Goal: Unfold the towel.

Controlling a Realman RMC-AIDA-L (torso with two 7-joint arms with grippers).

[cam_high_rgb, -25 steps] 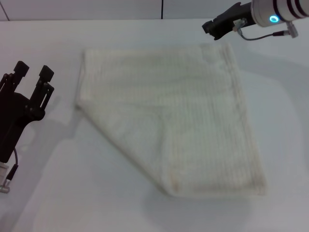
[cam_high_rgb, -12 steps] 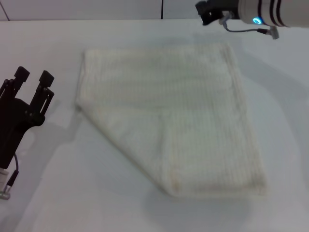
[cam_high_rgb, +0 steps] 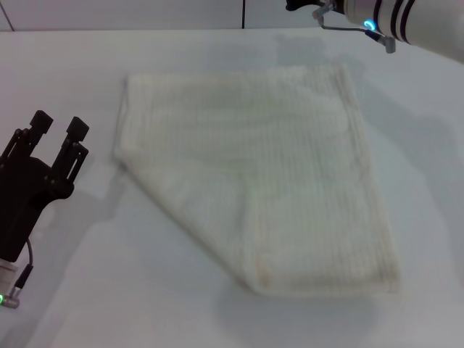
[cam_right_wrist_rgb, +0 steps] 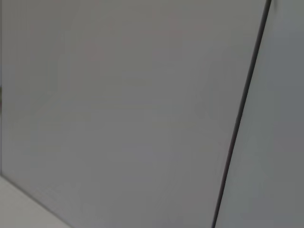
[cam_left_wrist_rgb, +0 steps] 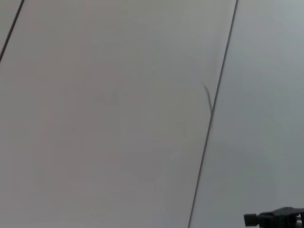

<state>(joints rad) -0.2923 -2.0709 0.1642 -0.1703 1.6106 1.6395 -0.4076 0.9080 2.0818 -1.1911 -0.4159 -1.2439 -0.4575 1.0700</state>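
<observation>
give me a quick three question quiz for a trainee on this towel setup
1. True or false: the towel lies flat on the table, held by neither gripper.
2. Which gripper has its two fingers spread? A) left gripper B) right gripper
3. Fill in: the right gripper sits beyond the towel's ____ edge.

Key: 1 true; 2 A; 3 far.

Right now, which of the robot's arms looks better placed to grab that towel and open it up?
Probably the left. The left gripper sits open, raised beside the towel, close to its folded left edge. The right gripper is up past the towel's far edge, nearly out of the head view.
</observation>
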